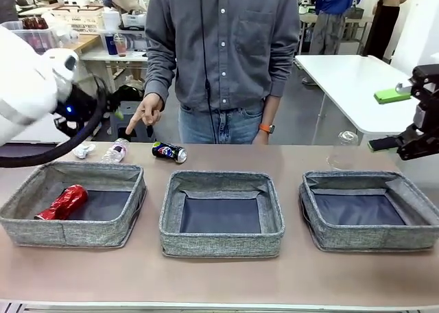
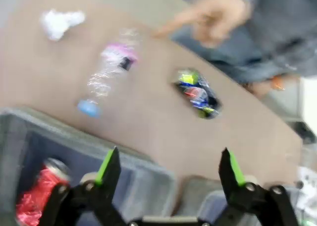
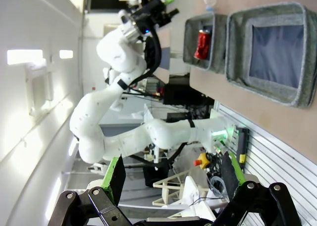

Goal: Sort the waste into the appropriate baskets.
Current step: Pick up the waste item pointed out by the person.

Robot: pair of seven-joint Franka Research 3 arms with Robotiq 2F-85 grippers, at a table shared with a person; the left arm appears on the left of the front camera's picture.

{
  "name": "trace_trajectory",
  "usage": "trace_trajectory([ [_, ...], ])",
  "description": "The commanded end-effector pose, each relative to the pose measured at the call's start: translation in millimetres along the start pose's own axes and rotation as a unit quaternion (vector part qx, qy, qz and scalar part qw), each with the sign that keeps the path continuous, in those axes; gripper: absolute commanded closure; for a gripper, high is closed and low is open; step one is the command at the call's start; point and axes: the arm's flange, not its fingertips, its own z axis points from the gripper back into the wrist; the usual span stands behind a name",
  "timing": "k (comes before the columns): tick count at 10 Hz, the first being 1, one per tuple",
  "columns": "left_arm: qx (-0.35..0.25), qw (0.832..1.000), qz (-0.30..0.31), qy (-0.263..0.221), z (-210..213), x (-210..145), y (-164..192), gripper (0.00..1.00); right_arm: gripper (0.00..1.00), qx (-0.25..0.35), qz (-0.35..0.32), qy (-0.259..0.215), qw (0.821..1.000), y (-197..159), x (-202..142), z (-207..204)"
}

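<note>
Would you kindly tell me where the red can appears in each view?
Front: red can lower left, in the leftmost basket.
Left wrist: can bottom-left, in that basket.
Right wrist: can top, right of centre, in that basket.
Shared landmark: the basket holding it.

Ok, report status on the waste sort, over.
Left end effector open, right end effector open, both empty. Red can in left basket; dark can, bottle, paper ball on table behind it. Person's hand pointing down near dark can.

Baskets (image 1: 221,241): three, grey
Cans: two – red can (image 1: 63,202), dark can (image 1: 169,152)
Bottles: one, clear
Cups: one, clear
Paper ball (image 1: 84,150): one
Person (image 1: 219,52): one
</note>
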Motion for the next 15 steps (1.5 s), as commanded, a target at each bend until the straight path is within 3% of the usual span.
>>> trace_trajectory([
  [1, 0.174, 0.976, 0.055, 0.12, 7.5, 19.0, -34.7, 0.0, 0.0, 0.013, 0.005, -0.003, 1.0, 4.5, 2.0, -0.3],
  [2, 0.0, 1.0, 0.0, 0.0, 0.0, 0.0, 0.0, 0.0, 0.0, 0.013, 0.005, -0.003, 1.0, 4.5, 2.0, -0.3],
  [4, 0.0, 1.0, 0.0, 0.0, 0.0, 0.0, 0.0, 0.0, 0.0, 0.013, 0.005, -0.003, 1.0, 4.5, 2.0, -0.3],
  [5, 0.06, 0.998, 0.014, 0.014, -12.6, 1.6, 11.9, 0.0, 0.0, 0.013, 0.005, -0.003, 1.0, 4.5, 2.0, -0.3],
  [6, 0.102, 0.988, -0.074, 0.084, -22.0, 19.1, 8.9, 0.0, 0.0, 0.013, 0.005, -0.003, 1.0, 4.5, 2.0, -0.3],
  [7, 0.124, 0.976, -0.127, 0.122, -32.9, 34.7, 4.4, 0.0, 0.0, 0.013, 0.005, -0.003, 1.0, 4.5, 2.0, -0.3],
  [9, 0.124, 0.954, -0.223, 0.16, -52.0, 61.8, -5.6, 0.0, 0.0, 0.013, 0.005, -0.003, 1.0, 4.5, 2.0, -0.3],
  [11, 0.123, 0.948, -0.236, 0.172, -80.8, 85.4, -13.4, 0.0, 0.0, 0.013, 0.005, -0.003, 1.0, 4.5, 2.0, -0.3],
  [15, 0.138, 0.953, -0.185, 0.197, -143.1, 100.1, -5.7, 0.0, 0.0, 0.013, 0.005, -0.003, 1.0, 4.5, 2.0, -0.3],
])
